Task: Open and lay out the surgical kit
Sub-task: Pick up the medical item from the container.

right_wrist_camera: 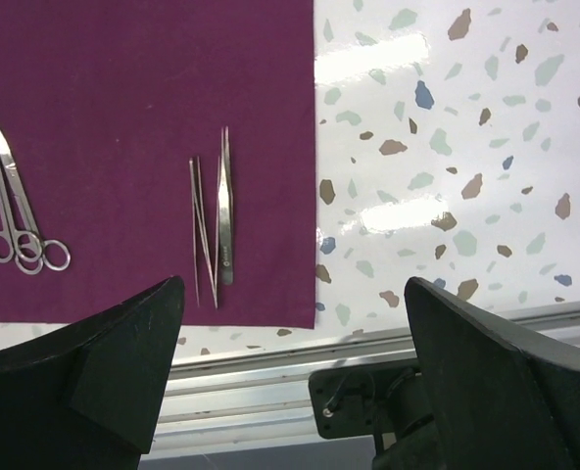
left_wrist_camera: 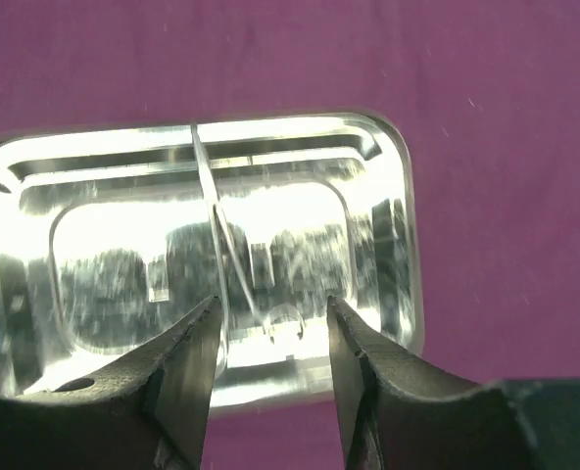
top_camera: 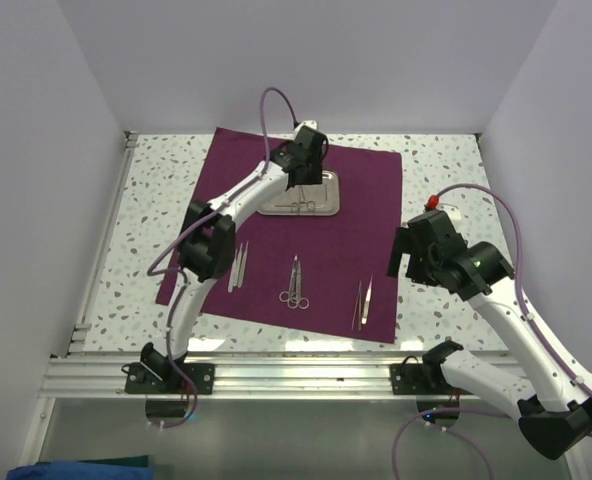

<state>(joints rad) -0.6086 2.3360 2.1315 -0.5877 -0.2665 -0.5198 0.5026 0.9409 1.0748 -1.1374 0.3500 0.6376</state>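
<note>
Dark maroon cloth wrap (top_camera: 361,200) spread flat on speckled surface (top_camera: 446,170). Shiny rectangular steel tray (top_camera: 324,208) at far centre of cloth, thin silver scissor-like instrument (top_camera: 298,207) lying inside. Left hand (left_wrist_camera: 270,313) over tray, fingers moderately parted, holding nothing. On near half of cloth: left tweezers (top_camera: 238,265), silver scissors (top_camera: 294,285) at centre, right tweezers (right_wrist_camera: 217,230). Right hand (right_wrist_camera: 292,294) spread wide, empty, above right tweezers at cloth's right edge.

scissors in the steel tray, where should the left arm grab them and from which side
Grip the thin shank just above the ring handles, coming straight down. The scissors lie flat in the tray, their length running between the fingers of the open left gripper, so closing across the shank fits. The raised rim likely blocks a sideways approach.
</note>
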